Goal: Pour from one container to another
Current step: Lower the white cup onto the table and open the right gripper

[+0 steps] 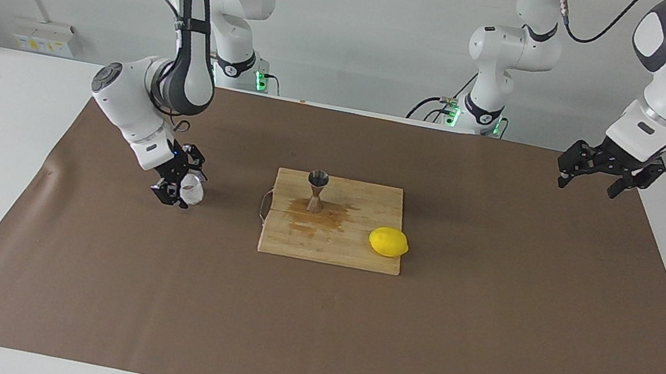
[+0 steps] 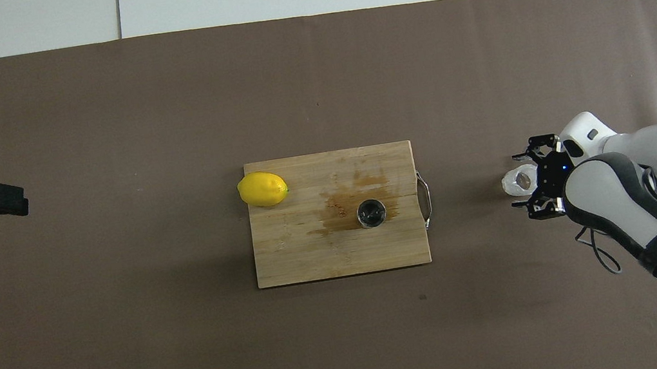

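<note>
At the middle left of the facing view, the right gripper [image 1: 178, 192] is brought down low to the brown mat [image 1: 307, 333], toward the right arm's end of the table. The whitish cup [image 1: 192, 189] is seen at its tip, at or just above the mat. It is judged that the cup is being set aside here, well apart from the board.

At the frame's centre, the steel measure [image 1: 316, 191] is stood upright on the wooden board [image 1: 355, 256], on a wet brown stain [image 1: 317, 217]. The pour is therefore taken as done, with some liquid spilled. A lemon [image 1: 388, 242] is laid on the same board.

At the upper right, the left gripper [image 1: 585, 185] is held high over the mat's edge, spread apart and empty; this arm is kept waiting.

The right gripper is parted around the cup, letting it go. The contents of the cup and the measure cannot be read, and in the overhead view the left arm is cut off by the frame's edge.
</note>
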{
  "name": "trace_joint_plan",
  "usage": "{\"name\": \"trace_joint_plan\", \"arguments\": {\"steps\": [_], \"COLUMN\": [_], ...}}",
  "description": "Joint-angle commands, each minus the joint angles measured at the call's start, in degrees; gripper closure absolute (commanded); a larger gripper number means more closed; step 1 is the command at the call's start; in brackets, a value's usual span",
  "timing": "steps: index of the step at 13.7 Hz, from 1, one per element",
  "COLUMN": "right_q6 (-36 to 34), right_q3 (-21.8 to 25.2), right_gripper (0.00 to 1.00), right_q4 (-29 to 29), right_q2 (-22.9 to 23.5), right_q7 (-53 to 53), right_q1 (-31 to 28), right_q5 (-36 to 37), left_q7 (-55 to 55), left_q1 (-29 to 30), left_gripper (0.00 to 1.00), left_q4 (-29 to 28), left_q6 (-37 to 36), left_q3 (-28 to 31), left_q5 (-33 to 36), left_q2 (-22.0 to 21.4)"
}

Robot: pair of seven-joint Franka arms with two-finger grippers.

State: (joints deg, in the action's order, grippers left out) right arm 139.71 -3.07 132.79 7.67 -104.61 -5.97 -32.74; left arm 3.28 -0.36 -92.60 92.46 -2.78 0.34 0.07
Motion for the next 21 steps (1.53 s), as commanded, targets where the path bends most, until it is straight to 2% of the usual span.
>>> {"name": "trace_joint_plan", "arguments": {"steps": [1,6,8,12,17,19,21], "right_q6": [-2.0,-9.4,-11.9,-20.7,-27.4,-30.4,-33.3], "right_q3": [-0.6,-0.7,-0.7,-1.1,-1.1,-1.1,-1.1], "right_gripper": [0.0,0.0,0.0,0.0,0.0,0.0,0.0], "right_q4": [0.3,-0.8,-2.8,-13.2,-25.0,-29.3,-33.6], "right_q2": [-4.2,-11.1,-12.5,-12.8,-11.5,-10.1,-9.3], "right_q7": [1.4,18.4,27.5,48.7,77.6,90.7,99.1], "right_q1": [-1.1,-0.2,-0.3,-0.1,3.2,5.8,6.3], "right_q5": [-1.8,-0.6,3.4,15.9,26.7,33.5,35.3], "left_q7": [0.4,0.0,-0.1,0.0,0.0,0.0,0.4], "left_q1": [0.1,0.1,0.0,0.1,0.1,0.1,0.0], "left_gripper": [0.0,0.0,0.0,0.0,0.0,0.0,0.0], "left_q4": [-0.4,0.1,0.1,0.1,0.1,0.1,-0.1], "left_q6": [0.7,0.6,0.7,0.7,0.7,0.8,0.6], "left_q3": [0.4,0.3,0.3,0.3,0.3,0.3,0.3], "left_q5": [-1.0,-1.2,-1.2,-1.2,-1.2,-1.2,-1.2], "left_q2": [-0.7,-0.4,-0.3,-0.3,-0.3,-0.3,-0.1]}}
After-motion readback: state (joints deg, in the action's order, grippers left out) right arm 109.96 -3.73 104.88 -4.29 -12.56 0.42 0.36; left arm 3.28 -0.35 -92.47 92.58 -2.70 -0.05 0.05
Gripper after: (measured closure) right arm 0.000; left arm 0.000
